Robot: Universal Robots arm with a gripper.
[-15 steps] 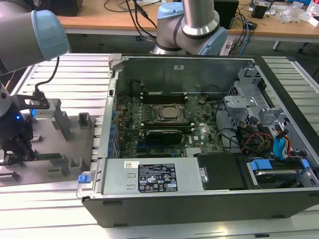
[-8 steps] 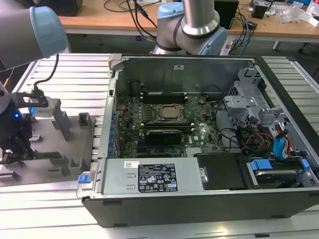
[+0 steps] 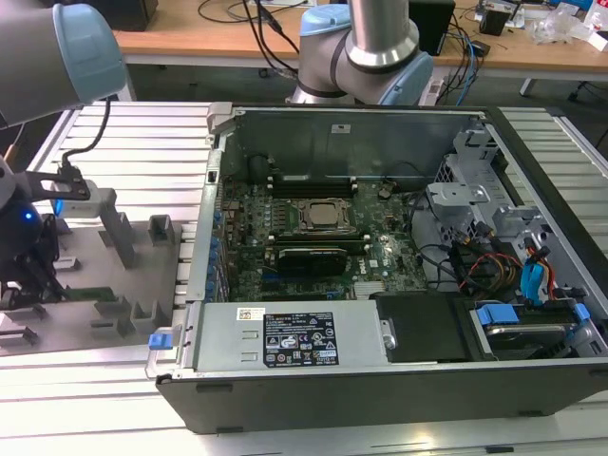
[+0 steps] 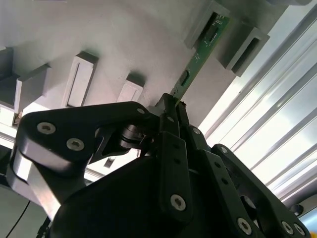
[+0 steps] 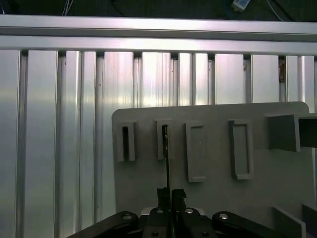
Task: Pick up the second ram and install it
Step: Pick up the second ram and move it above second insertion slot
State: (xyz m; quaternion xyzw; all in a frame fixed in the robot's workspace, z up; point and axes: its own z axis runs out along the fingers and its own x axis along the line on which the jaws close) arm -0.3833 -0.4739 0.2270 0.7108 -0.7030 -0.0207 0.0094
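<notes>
While the open computer case fills the centre and right of the exterior view, the arm's gripper hangs at the frame's lower left. It is over the grey holder tray, which sits on the slatted aluminium table. In the second wrist view, the gripper has its black fingers pinched together around the middle of the second ram. The thin green board runs away from the fingertips, and its far end is seated in one of the tray's upright slotted blocks. In the first wrist view, the second ram appears edge-on as a dark line. It runs from between the closed tips of the gripper into a slotted block on the holder tray. Inside the case, the motherboard and its CPU socket lie well apart from the gripper.
</notes>
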